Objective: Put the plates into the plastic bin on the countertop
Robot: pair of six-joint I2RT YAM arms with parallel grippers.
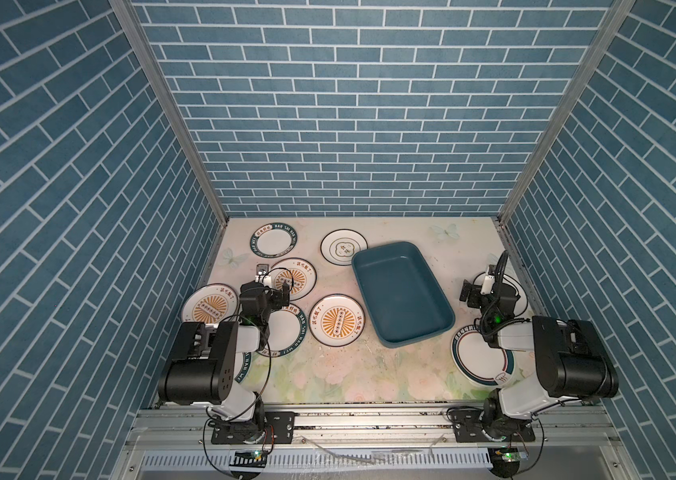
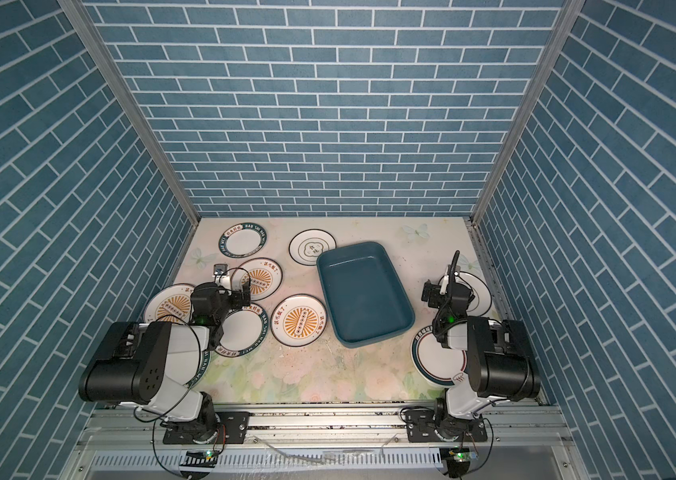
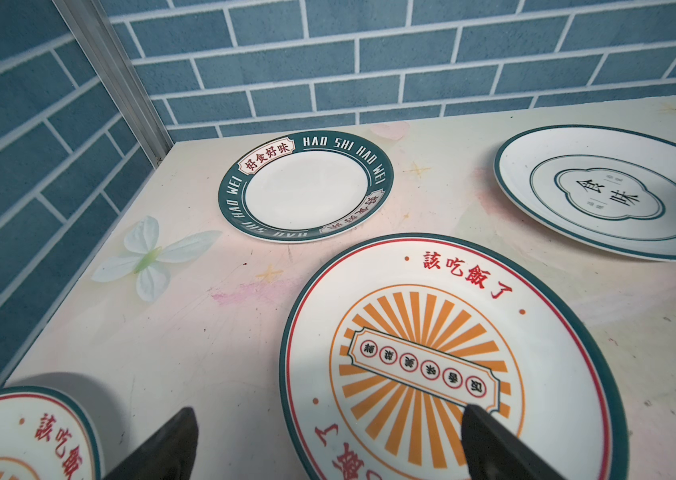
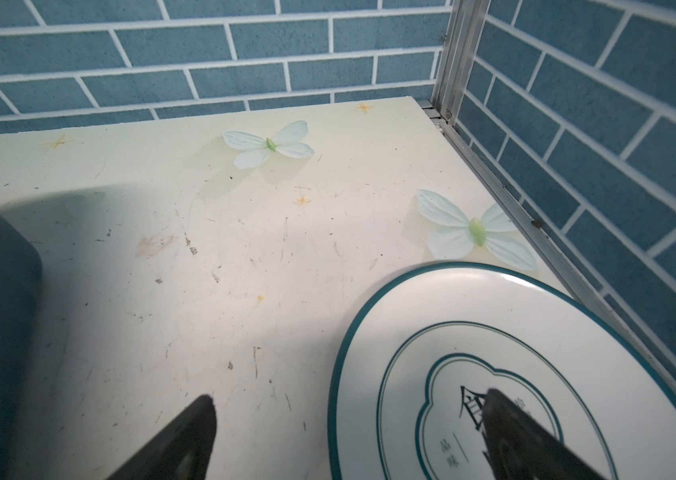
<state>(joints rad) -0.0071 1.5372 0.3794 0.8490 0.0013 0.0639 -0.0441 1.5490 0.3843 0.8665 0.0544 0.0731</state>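
Fingers point(image 3: 161, 449) spread wide on the left gripper point(image 3: 328, 411), one tip over the glossy round sunburst plate point(image 3: 444, 361), one over bare floral countertop point(image 3: 203, 332). Mid-table sits the smooth, round-cornered teal plastic bin point(image 1: 402, 295). Over to the right gripper point(image 4: 350, 397), spread too, straddling the rim of the cloud-outline plate point(image 4: 411, 332).

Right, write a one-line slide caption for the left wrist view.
Open left gripper over the edge of a sunburst plate; a lettered-rim plate and a cloud-outline plate lie beyond on the countertop.
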